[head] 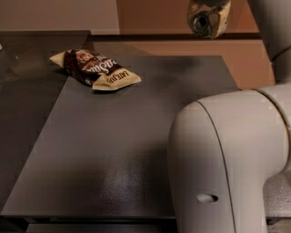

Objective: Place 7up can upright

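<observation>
The 7up can (203, 21) hangs in the air at the top edge of the camera view, above the far right part of the dark table (113, 150). It is tilted on its side, with one round silver end facing the camera. My gripper (211, 6) is at the top edge, mostly cut off, and is shut on the can. The can touches nothing else.
A brown-and-cream snack bag (93, 69) lies on the table's far left. My white arm housing (227, 164) fills the lower right and hides that part of the table. The table's right edge runs near a tan floor (245, 59).
</observation>
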Motion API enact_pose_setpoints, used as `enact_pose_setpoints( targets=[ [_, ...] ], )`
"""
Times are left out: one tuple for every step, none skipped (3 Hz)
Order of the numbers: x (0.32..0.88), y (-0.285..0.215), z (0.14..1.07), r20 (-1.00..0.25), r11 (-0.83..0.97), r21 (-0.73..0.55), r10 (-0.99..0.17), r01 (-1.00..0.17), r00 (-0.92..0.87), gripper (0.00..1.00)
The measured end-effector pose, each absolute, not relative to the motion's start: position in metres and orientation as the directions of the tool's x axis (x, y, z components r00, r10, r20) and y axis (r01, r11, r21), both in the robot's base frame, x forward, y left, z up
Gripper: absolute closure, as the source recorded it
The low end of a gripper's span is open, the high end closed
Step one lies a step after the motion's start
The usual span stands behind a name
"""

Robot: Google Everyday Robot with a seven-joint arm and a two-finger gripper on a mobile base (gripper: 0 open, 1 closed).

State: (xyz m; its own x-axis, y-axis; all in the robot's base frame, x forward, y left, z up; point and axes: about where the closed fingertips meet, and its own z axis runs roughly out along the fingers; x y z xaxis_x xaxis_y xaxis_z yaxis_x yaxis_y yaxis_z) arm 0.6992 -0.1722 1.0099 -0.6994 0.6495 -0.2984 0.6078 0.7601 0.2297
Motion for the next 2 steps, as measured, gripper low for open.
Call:
enact_pose_setpoints(
  targets=[
    [0.7088, -0.1568, 1.0144, -0.260, 0.702, 0.317, 0.711, 0.637, -0.654, 1.00],
    [0.7164, -0.1544, 1.0140, -0.272, 0.705, 0.333, 0.707, 0.626, -0.652, 1.00]
  ],
)
